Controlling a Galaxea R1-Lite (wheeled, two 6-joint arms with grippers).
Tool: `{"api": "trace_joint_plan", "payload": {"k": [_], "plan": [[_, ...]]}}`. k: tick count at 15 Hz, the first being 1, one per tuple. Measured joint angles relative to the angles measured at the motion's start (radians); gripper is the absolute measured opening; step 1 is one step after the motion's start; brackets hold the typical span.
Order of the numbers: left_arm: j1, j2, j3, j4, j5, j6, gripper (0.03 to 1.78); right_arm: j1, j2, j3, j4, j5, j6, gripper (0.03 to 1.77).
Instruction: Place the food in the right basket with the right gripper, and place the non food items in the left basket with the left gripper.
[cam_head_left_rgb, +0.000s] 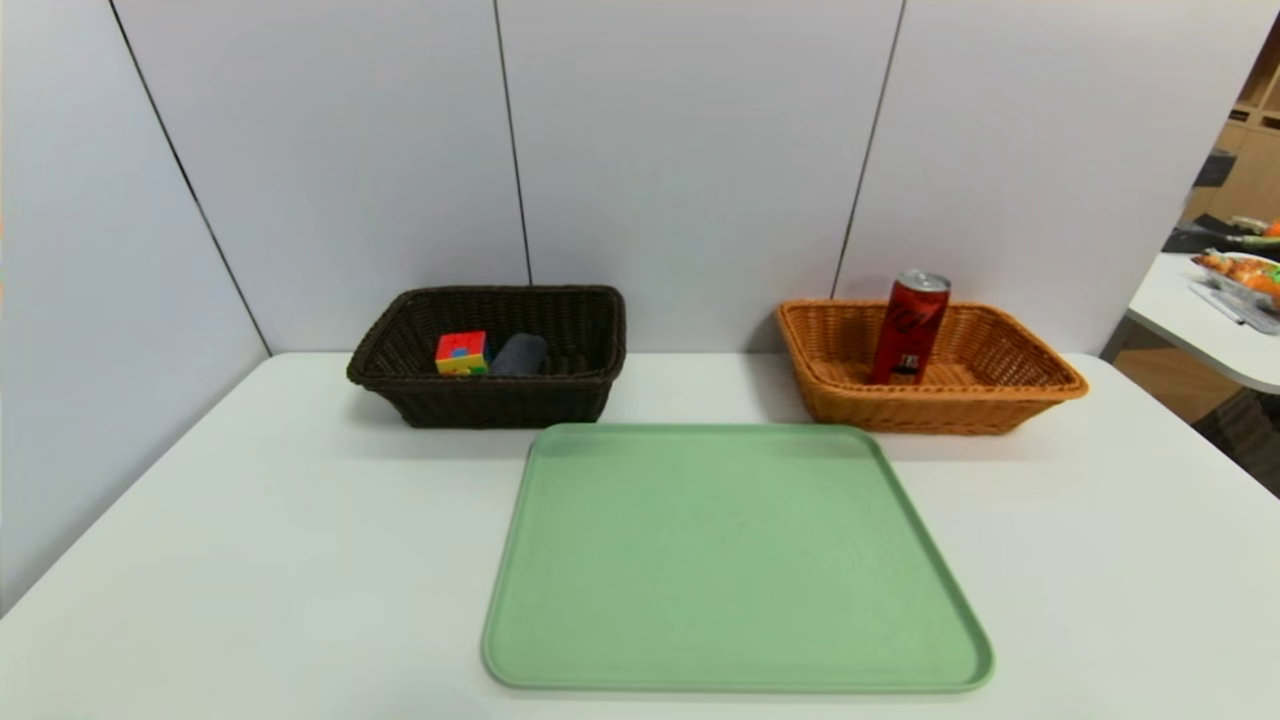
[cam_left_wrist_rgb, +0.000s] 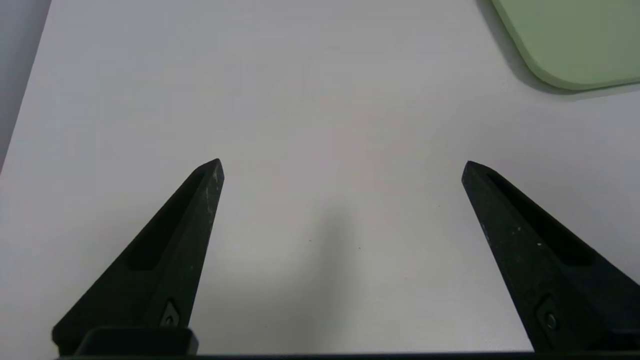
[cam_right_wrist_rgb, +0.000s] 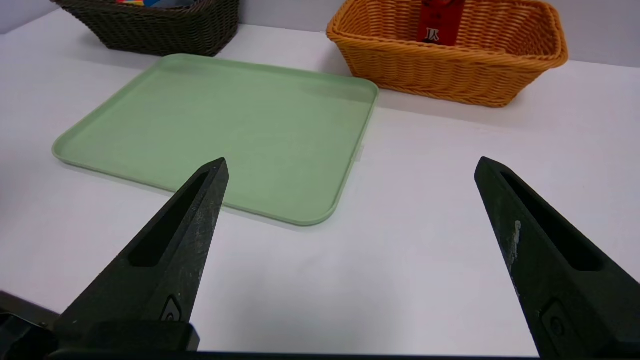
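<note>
On the white table (cam_head_left_rgb: 250, 560) a green tray (cam_head_left_rgb: 730, 560) lies flat in the middle, with two woven baskets behind it near the wall panels. The dark brown basket (cam_head_left_rgb: 495, 400) stands on the robot's left and holds a coloured cube (cam_head_left_rgb: 461, 353) and, just beside it, a dark grey rounded thing (cam_head_left_rgb: 519, 355). The orange basket (cam_head_left_rgb: 960, 405) stands on the right and holds a red drink can (cam_head_left_rgb: 909, 328), which stands in it leaning a little toward the right. The two baskets are well apart, each close to a far corner of the tray.

Neither arm shows in the head view. In the left wrist view the left gripper (cam_left_wrist_rgb: 342, 170) hovers above bare table with its two black fingers (cam_left_wrist_rgb: 172, 250) spread wide and nothing between them; a rounded corner of the tray shows off to one side. In the right wrist view the right gripper (cam_right_wrist_rgb: 350, 167) also has its fingers (cam_right_wrist_rgb: 175, 250) spread wide and holds nothing. It hangs over the table just beside the tray's near right corner, facing both baskets, and the lower part of the can is visible inside the orange one.

At the far right edge of the head view another white table (cam_head_left_rgb: 1190, 320) carries some orange food items in a container, too far off to tell more.
</note>
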Motion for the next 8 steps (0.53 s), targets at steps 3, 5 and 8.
{"api": "trace_joint_plan", "payload": {"k": [3, 5, 8], "plan": [[0.024, -0.084, 0.063, -0.001, -0.003, 0.001, 1.69, -0.007, -0.041, 0.001, 0.033, -0.002, -0.017, 1.7], [0.028, -0.13, 0.097, -0.005, -0.001, -0.005, 1.69, -0.008, -0.052, 0.005, 0.036, -0.001, -0.018, 1.7], [0.031, -0.183, 0.141, -0.073, 0.003, -0.018, 1.69, -0.007, -0.059, 0.004, 0.049, -0.001, -0.019, 1.7]]}}
